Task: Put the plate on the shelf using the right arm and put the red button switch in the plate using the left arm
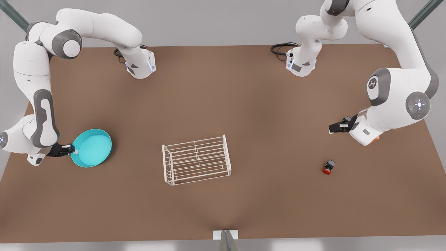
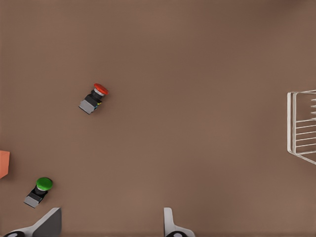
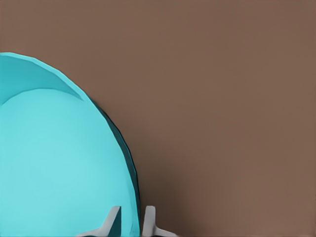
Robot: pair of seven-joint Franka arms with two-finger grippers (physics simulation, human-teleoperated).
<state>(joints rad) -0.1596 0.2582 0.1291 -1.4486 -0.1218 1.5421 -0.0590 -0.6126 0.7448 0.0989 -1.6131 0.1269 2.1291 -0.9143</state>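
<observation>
The turquoise plate lies on the table at the front view's left. My right gripper is shut on its near rim; in the right wrist view the two fingertips straddle the plate's rim. The white wire shelf stands mid-table, with nothing on it. The red button switch lies on its side at the front view's right. My left gripper hovers open above the table behind it, and the left wrist view shows the switch well ahead of the spread fingertips.
A green-capped switch and an orange cube lie close to the left gripper. The shelf's end stands farther off. Both arm bases stand at the table's far edge. Bare brown table lies between plate, shelf and switch.
</observation>
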